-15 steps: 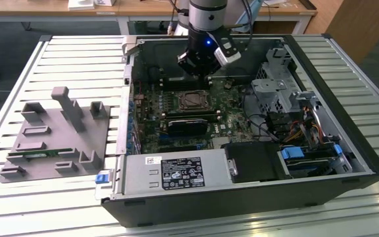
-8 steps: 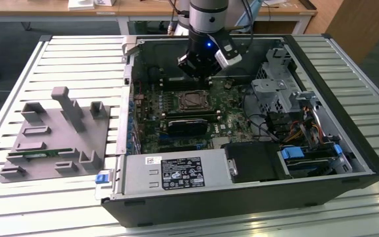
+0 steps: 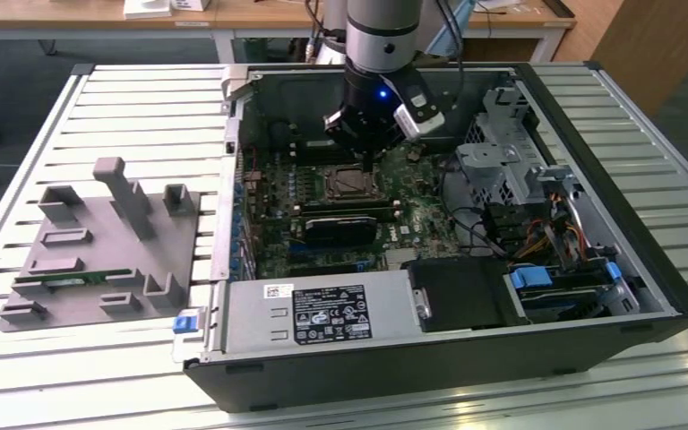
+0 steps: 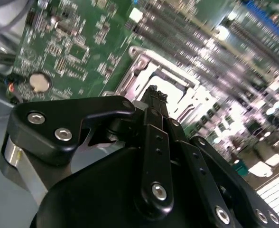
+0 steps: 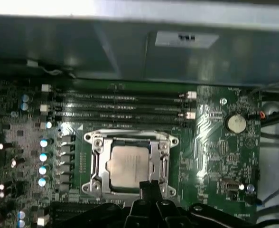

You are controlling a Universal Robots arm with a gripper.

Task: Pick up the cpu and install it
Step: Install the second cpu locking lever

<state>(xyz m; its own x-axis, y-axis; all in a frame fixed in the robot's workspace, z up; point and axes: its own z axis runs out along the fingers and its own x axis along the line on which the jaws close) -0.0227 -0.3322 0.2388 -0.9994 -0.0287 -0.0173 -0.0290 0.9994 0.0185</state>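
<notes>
The cpu (image 5: 129, 164), a silver-grey square chip, lies flat inside the metal-framed socket (image 5: 95, 160) on the green motherboard. In the exterior view the cpu (image 3: 348, 184) sits in the middle of the open computer case (image 3: 631, 269). My gripper (image 3: 364, 154) hangs just above it, a little toward the case's back wall. In the first wrist view the gripper (image 5: 149, 186) reaches the socket's near edge. In the second wrist view the gripper (image 4: 153, 93) has its black fingers pressed together with nothing between them, over the socket frame (image 4: 144, 61).
A grey fixture (image 3: 93, 251) with a green memory stick (image 3: 69, 280) stands at the exterior view's left. Inside the case are a power supply (image 3: 320, 313), a drive cage (image 3: 500, 161), memory slots (image 5: 120, 107) and a coin battery (image 5: 236, 123).
</notes>
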